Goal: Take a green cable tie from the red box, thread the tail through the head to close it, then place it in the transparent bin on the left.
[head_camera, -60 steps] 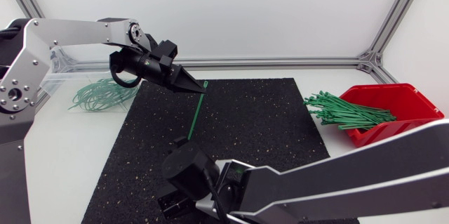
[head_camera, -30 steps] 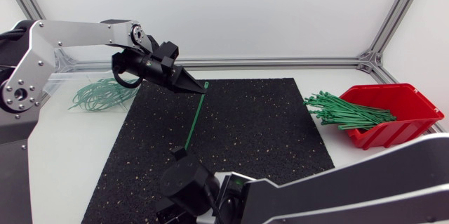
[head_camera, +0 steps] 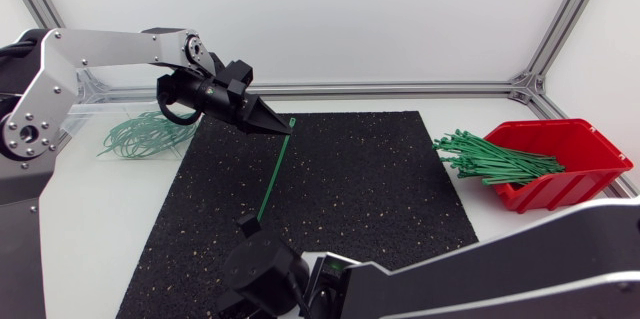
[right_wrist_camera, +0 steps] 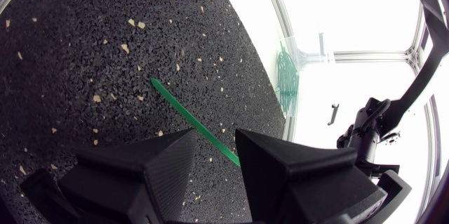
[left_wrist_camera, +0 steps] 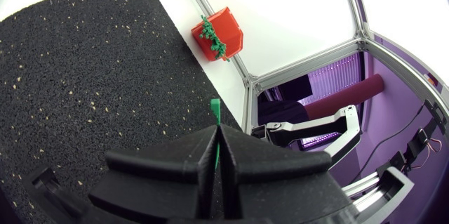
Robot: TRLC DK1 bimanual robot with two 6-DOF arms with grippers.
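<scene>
Green cable tie (head_camera: 274, 171) is being held over the black mat (head_camera: 360, 179), running from far left toward the near edge. Its far end is being clamped between the closed fingers of the left gripper (head_camera: 284, 130). Its near end is lying between the parted fingers of the right gripper (head_camera: 247, 224), seemingly without being pinched. More ties are lying in the red box (head_camera: 580, 144), far right.

Left gripper (head_camera: 274, 125) far-left over the mat (head_camera: 370, 189), pinching the far end of a cable tie (head_camera: 275, 171). The tie runs straight, near end at the right gripper (head_camera: 247, 225). Red box (head_camera: 578, 145) of ties on the right, bin (head_camera: 85, 111) far left.
</scene>
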